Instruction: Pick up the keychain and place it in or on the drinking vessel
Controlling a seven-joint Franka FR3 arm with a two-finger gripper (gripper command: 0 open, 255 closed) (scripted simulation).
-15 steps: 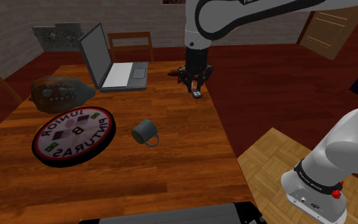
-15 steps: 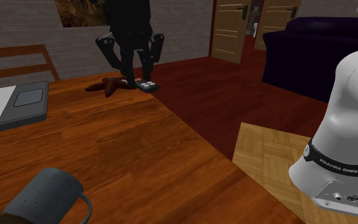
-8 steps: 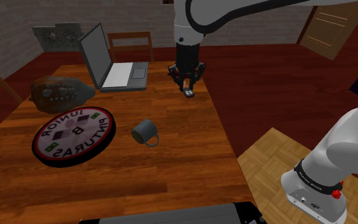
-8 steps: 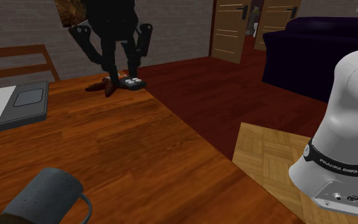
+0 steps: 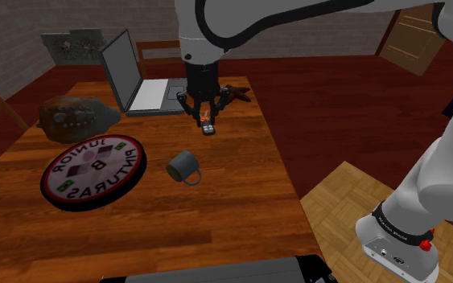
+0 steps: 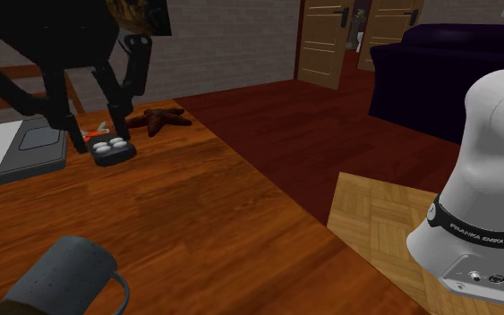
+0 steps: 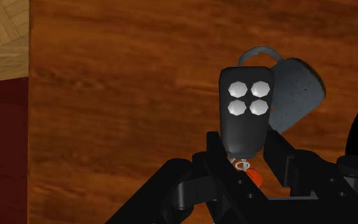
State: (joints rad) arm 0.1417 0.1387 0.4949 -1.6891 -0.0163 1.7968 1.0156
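Note:
The keychain (image 5: 207, 129) is a black fob with white buttons and a small orange tag. My gripper (image 5: 203, 119) is shut on its tag end, and the fob hangs above the wooden table (image 5: 240, 201). In the second exterior view the keychain (image 6: 113, 150) hangs from the gripper (image 6: 95, 136) beside the laptop. The wrist view has the keychain (image 7: 245, 113) clasped in the gripper (image 7: 244, 159). The dark grey mug (image 7: 296, 89) lies just beyond it on the table. The mug (image 5: 184, 167) lies on its side, nearer the stand than the gripper; the same mug (image 6: 58, 277) is at that view's lower left.
An open laptop (image 5: 141, 80) stands at the table's back. A round "Junior B Pinturas" sign (image 5: 93, 170) lies to the shoulder view's left of the mug, a brown studded lump (image 5: 73, 116) behind it. A brown starfish-like object (image 5: 236, 92) lies near the table's far edge.
The gripper has carried the keychain from the table's far right edge, off the starfish-like object, toward the shoulder view's left and nearer the mug.

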